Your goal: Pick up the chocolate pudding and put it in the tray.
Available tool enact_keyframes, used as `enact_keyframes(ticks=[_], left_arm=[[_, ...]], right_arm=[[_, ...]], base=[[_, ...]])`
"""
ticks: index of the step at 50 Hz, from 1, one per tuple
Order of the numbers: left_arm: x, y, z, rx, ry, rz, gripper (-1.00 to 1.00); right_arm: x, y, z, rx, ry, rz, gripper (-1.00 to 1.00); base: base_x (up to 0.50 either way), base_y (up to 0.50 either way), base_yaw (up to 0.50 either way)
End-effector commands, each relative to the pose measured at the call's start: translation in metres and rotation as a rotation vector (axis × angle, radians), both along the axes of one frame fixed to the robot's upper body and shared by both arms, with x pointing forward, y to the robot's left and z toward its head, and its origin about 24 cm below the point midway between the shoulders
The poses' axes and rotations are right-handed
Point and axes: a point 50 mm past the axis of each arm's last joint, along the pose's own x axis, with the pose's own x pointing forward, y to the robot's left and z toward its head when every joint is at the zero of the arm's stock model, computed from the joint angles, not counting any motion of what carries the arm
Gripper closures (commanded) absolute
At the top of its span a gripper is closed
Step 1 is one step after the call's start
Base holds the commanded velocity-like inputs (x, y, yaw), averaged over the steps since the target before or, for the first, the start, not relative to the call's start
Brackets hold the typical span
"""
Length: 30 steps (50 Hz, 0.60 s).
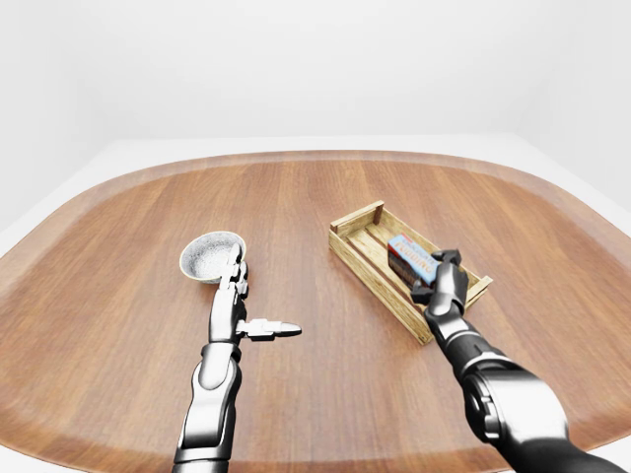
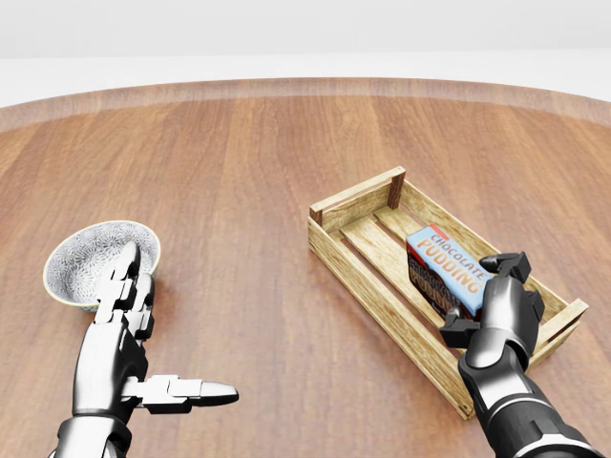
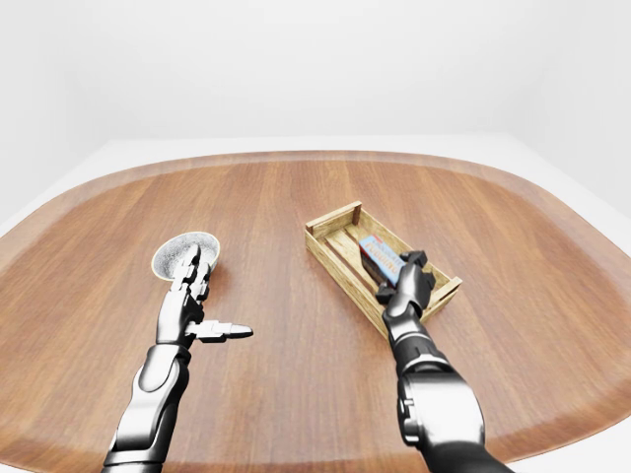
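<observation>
The chocolate pudding (image 2: 444,260) is a blue, white and brown box lying lengthwise inside the wooden slatted tray (image 2: 358,196), at the right of the head view. My right hand (image 2: 485,298) is over the tray's lower end, with fingers and thumb closed round the box's near end. My left hand (image 2: 172,329) is open and empty at the lower left. Its fingers point up toward a bowl and its thumb sticks out to the right.
A speckled white bowl (image 2: 86,258) stands on the round wooden table (image 2: 248,172) just above my left hand's fingertips. The table edge curves along the top of the head view, with a white floor beyond it.
</observation>
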Motion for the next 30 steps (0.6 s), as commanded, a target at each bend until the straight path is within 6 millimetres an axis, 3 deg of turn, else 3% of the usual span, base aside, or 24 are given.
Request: enact_keyframes(ticks=[1,9,13,15,30], left_arm=[[0.001,-0.001,-0.002,-0.016,0.010,-0.015,-1.00],[0.001,-0.001,0.000,-0.016,0.010,-0.014,-1.00],[0.001,-0.001,0.000,-0.016,0.011,-0.015,-1.00],[0.001,-0.001,0.000,-0.016,0.010,-0.015,-1.00],[0.001,-0.001,-0.002,-0.018,0.011,-0.012,-1.00]], right_arm=[[-0.004,0.001,-0.006,0.004,0.020,0.001,1.00],[-0.001,0.002,-0.002,0.008,0.006,0.000,1.00],[-0.008,0.003,-0.012,-0.002,0.043,0.010,1.00],[-0.002,0.002,-0.003,0.007,0.010,0.002,1.00],[-0.003,0.002,-0.005,0.003,0.020,0.005,1.00]], base=[[0.00,0.00,0.00],[0.00,0.00,0.00],[0.00,0.00,0.00],[0.00,0.00,0.00],[0.00,0.00,0.00]])
